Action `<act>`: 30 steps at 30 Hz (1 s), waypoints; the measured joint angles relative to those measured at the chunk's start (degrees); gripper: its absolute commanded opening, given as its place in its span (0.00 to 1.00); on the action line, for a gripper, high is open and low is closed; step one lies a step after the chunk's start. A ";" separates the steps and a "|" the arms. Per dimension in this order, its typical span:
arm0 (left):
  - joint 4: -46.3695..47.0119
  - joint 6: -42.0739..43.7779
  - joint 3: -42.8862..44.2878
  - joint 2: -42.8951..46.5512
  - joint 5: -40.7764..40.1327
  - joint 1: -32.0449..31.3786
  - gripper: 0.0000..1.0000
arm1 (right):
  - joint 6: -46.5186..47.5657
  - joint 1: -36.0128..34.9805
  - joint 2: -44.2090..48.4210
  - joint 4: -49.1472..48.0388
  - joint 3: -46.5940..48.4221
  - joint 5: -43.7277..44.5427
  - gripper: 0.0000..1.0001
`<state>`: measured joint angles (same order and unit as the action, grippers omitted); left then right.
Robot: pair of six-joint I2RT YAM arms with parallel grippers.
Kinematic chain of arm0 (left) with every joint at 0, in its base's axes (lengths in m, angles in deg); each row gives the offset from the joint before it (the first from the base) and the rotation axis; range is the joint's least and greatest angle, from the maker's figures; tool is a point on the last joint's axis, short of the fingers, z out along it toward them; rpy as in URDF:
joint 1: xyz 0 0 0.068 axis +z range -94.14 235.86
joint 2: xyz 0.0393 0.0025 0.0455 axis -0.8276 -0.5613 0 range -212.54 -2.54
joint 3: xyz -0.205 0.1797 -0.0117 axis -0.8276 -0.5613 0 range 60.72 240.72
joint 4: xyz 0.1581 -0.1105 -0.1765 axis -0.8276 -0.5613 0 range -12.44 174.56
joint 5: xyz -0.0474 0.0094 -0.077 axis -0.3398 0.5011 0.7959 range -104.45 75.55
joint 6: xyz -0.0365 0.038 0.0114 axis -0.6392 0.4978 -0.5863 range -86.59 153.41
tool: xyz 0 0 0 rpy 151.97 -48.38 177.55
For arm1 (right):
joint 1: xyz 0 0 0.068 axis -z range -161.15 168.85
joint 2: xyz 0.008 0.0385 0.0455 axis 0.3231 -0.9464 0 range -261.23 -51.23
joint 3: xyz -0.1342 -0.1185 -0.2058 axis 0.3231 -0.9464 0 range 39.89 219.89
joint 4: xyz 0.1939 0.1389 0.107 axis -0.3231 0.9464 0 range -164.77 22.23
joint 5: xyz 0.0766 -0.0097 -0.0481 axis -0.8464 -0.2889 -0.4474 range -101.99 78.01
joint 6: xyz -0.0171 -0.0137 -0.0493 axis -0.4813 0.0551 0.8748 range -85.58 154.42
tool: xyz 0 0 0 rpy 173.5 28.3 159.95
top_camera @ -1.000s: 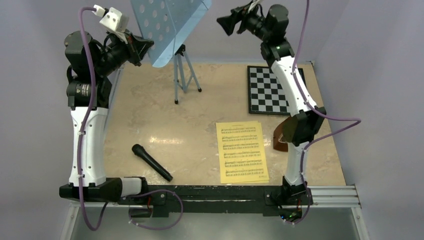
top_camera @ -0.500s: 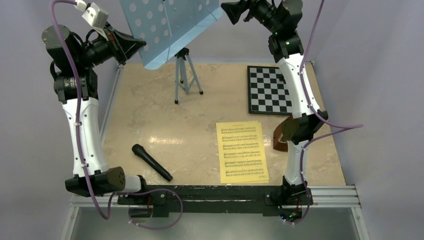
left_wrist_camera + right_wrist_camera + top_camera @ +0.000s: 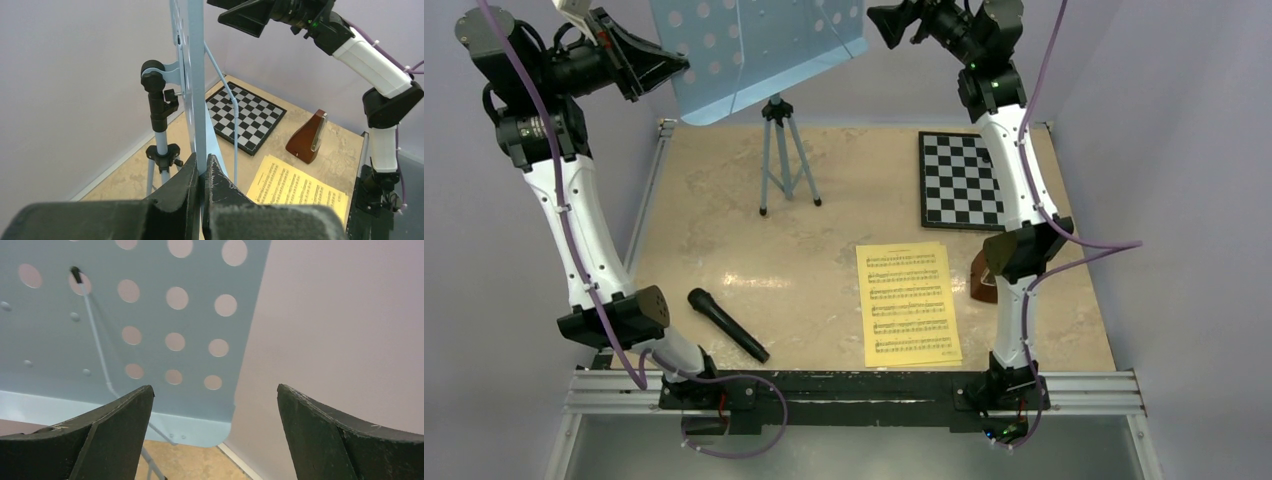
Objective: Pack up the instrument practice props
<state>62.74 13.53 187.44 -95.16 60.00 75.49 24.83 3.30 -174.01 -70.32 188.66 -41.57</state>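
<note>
Top external view: I read the left gripper (image 3: 667, 68) as pinching the left edge of the light-blue music stand's perforated tray (image 3: 754, 45), above the table's far-left area. The right gripper (image 3: 886, 20) hangs spread just beside the tray's right edge. Left wrist view: the jaws are pressed together on the tray, seen edge-on, with the pole (image 3: 161, 135) upright. Right wrist view: the fingers (image 3: 120, 425) stand wide apart, and the tray's right edge lies ahead between them. I judge the right arm nearer that edge.

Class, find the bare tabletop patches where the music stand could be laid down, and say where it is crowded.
Widest bare patch: left-centre of the table, bordered by the music stand, microphone and sheet music. Crowded: right side, with chessboard, metronome and right arm.
</note>
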 measured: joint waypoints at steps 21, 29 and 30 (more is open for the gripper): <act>5.97 8.17 -14.23 5.44 7.15 10.29 0.05 | -4.37 -2.47 -8.87 -6.56 0.76 -5.73 0.99; -3.39 15.67 -8.26 2.43 4.96 10.32 0.15 | -5.46 -5.16 -14.91 -11.45 3.30 -2.69 0.90; -4.24 16.63 -8.07 2.40 4.26 10.32 0.19 | -5.84 -5.40 -14.91 -12.22 3.61 -2.91 0.87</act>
<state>58.50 30.17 179.37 -92.76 64.26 85.81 19.00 -2.10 -188.92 -82.54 192.26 -44.48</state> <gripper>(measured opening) 0.121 0.940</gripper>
